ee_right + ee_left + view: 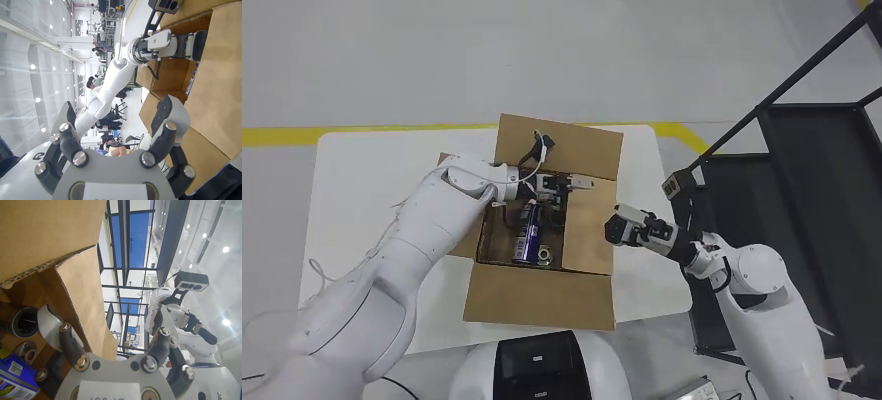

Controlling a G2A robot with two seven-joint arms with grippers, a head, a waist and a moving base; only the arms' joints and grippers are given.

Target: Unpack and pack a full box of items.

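Left fingers (pixel 48 324), spread wide and empty, are held over the open cardboard box (pixel 542 295); the blue can (pixel 529 238) is seen just robot-ward, long axis pointing toward the robot.

Blue panel (pixel 139 237): one vertical line of dark capital letters beside a small logo, a company name.
Blue can (pixel 17 370): paper label with a square code and fine print, too small to read.
White sticker (pixel 108 390): dark digits on the wrist plate, cut off and unreadable.
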